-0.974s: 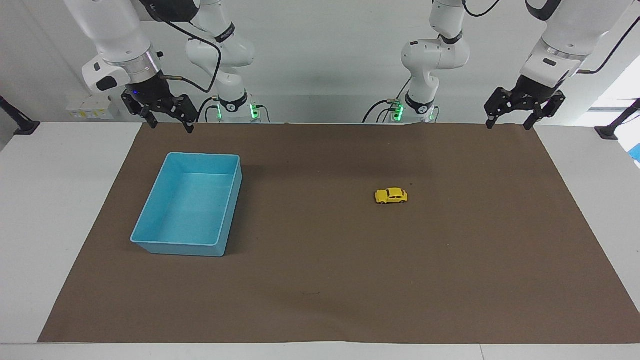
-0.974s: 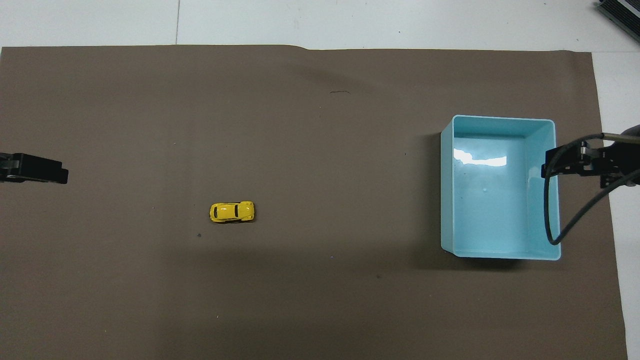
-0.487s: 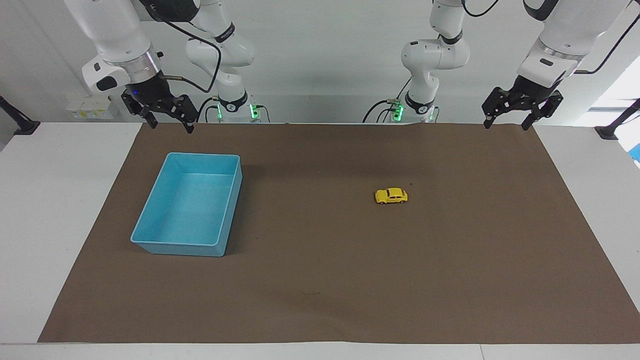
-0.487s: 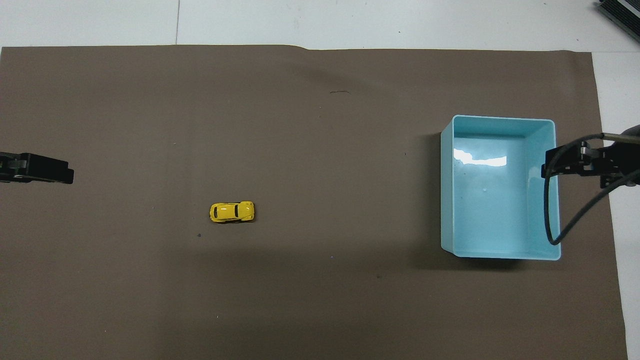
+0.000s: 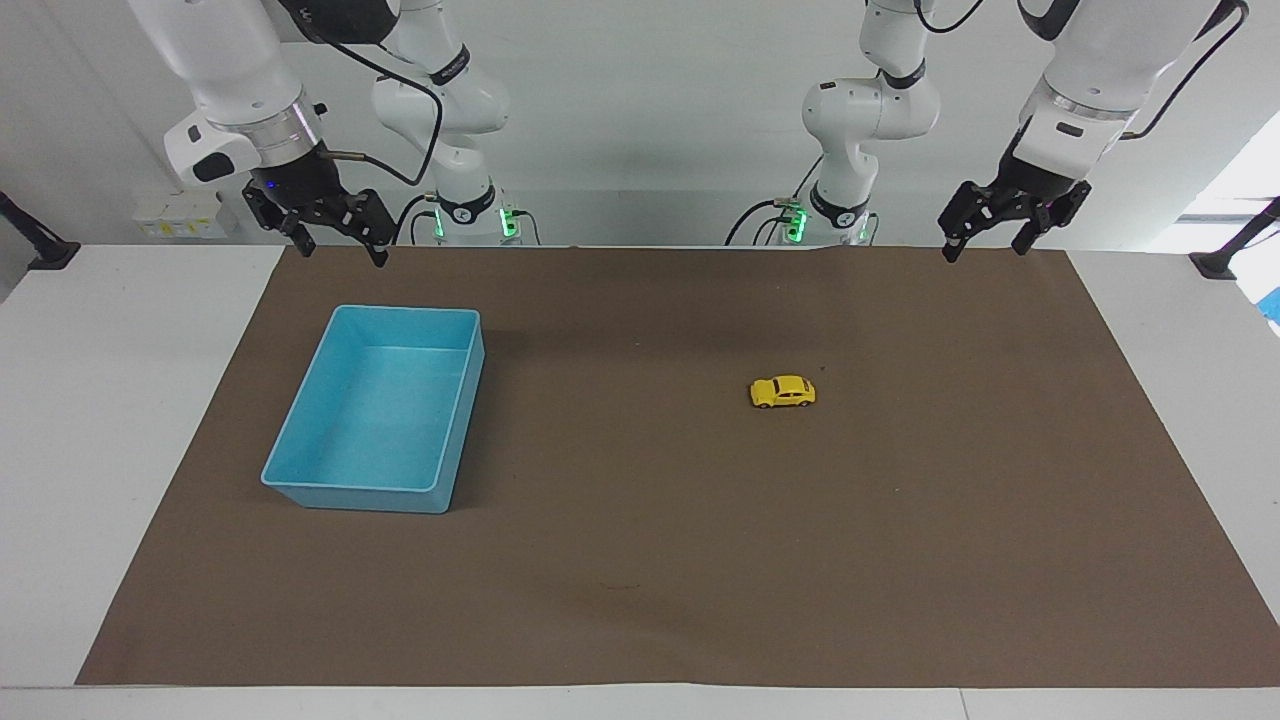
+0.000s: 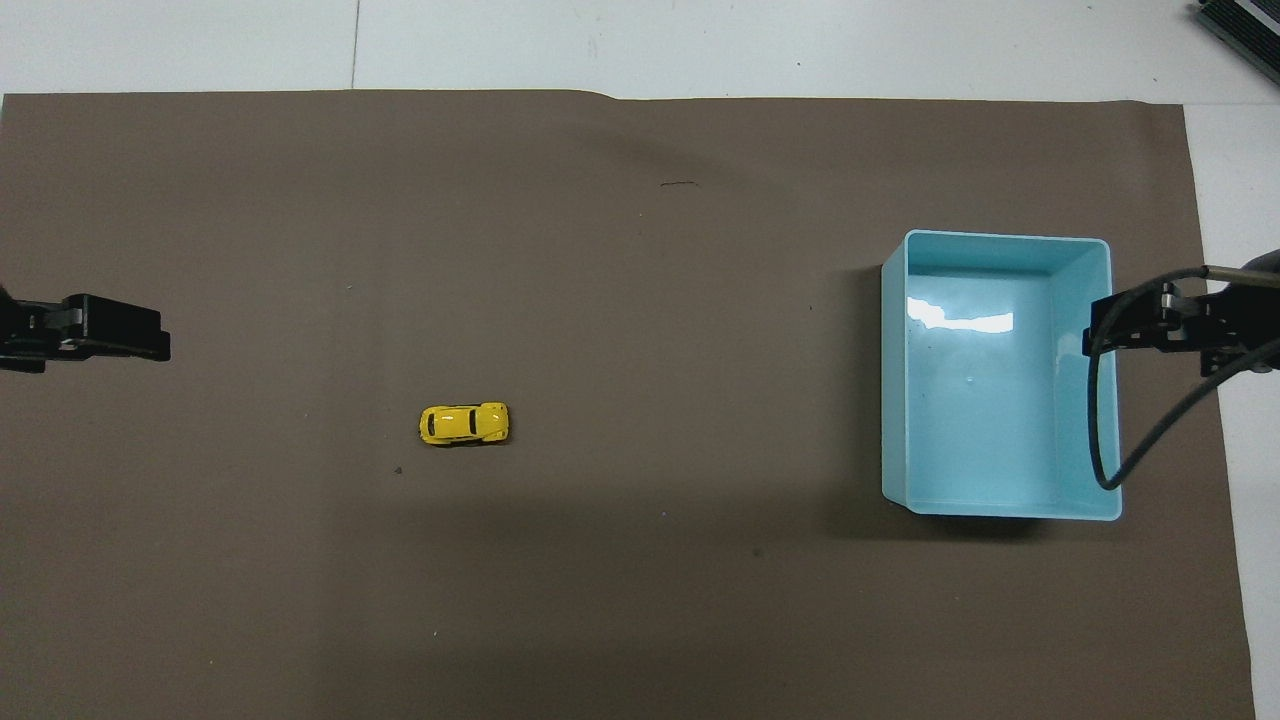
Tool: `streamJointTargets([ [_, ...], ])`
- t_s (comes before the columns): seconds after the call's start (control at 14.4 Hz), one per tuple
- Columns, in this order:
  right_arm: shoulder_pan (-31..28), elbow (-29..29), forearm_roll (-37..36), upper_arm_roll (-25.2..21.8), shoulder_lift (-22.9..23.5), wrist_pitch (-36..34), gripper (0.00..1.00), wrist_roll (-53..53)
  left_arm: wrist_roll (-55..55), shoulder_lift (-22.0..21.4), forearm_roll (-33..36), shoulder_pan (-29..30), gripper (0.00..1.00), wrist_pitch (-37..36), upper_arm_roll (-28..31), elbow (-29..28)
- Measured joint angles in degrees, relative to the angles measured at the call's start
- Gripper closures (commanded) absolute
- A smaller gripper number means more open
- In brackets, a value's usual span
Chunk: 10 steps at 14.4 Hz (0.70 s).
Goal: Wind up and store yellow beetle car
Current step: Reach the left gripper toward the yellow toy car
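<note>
The yellow beetle car (image 5: 783,391) (image 6: 464,423) stands on its wheels on the brown mat, alone, toward the left arm's end of the table. My left gripper (image 5: 984,247) (image 6: 150,342) hangs high in the air over the mat's left end, open and empty, well away from the car. My right gripper (image 5: 340,250) (image 6: 1100,335) hangs high over the right end of the mat by the blue bin (image 5: 305,488) (image 6: 897,400), open with nothing in it. The right arm waits.
The blue bin is open-topped and has nothing in it; it sits toward the right arm's end of the table. A brown mat (image 5: 640,560) covers most of the white table. A black cable (image 6: 1130,440) loops from the right gripper over the bin's rim.
My left gripper has moved in the air toward the table's middle and turned a little. The car, the bin and the right arm have stayed still.
</note>
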Motion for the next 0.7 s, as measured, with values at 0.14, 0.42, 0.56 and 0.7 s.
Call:
streamJointTargets([
  [0.14, 0.00, 0.00, 0.00, 0.00, 0.00, 0.00, 0.00, 0.00, -3.58, 0.00, 0.00, 0.02, 0.00, -0.38, 0.43, 0.00],
  [0.42, 0.00, 0.00, 0.00, 0.00, 0.00, 0.00, 0.00, 0.00, -5.95, -0.12, 0.00, 0.93, 0.00, -1.50, 3.22, 0.03],
  [0.56, 0.00, 0.00, 0.00, 0.00, 0.00, 0.00, 0.00, 0.00, -10.18, -0.18, -0.21, 1.13, 0.00, -2.00, 3.45, 0.02],
  [0.7, 0.00, 0.00, 0.00, 0.00, 0.00, 0.00, 0.00, 0.00, -18.49, -0.25, -1.51, 1.07, 0.00, -2.31, 3.03, -0.45],
])
